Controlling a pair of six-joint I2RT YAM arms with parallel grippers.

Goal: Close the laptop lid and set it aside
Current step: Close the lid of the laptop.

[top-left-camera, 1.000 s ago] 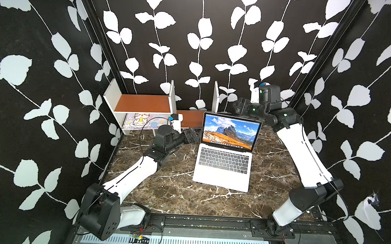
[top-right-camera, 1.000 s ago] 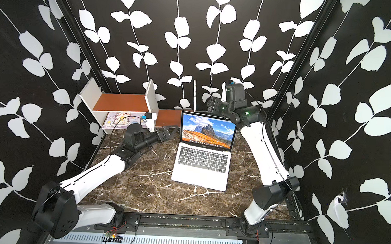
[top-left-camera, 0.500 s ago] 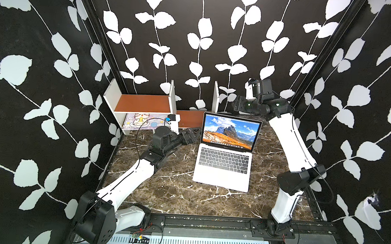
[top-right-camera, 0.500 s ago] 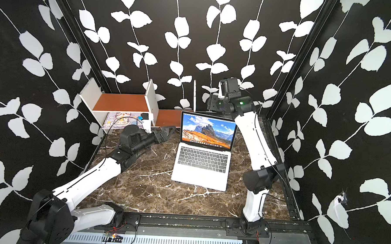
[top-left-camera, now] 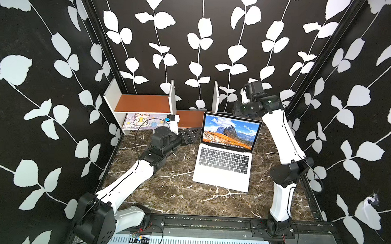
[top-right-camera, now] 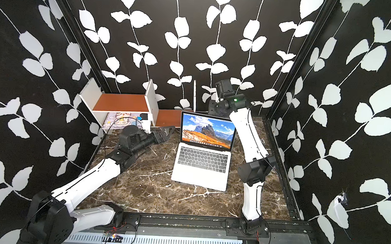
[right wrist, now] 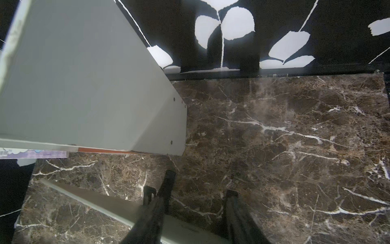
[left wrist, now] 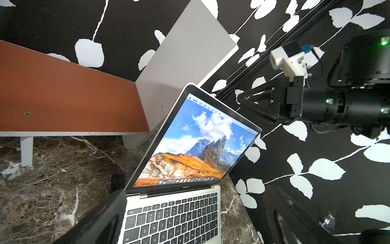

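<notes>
The silver laptop stands open in the middle of the marble table, its lid upright with the mountain wallpaper lit. My left gripper is open, high beside the lid's left edge and apart from it. In the left wrist view, the keyboard and lid show between that gripper's wide fingers. My right gripper hangs behind the lid's top right corner. In the right wrist view, this gripper's jaws stand apart over the lid's top edge, holding nothing.
A white shelf with brown boards stands at the back left, and a cartoon-cat notebook lies under it. A white upright panel rises just behind the lid. Black leaf-patterned walls close three sides.
The right arm has straightened out, its elbow drawn in toward the laptop, and its jaws have narrowed behind the lid. The left arm and the laptop have barely moved.
</notes>
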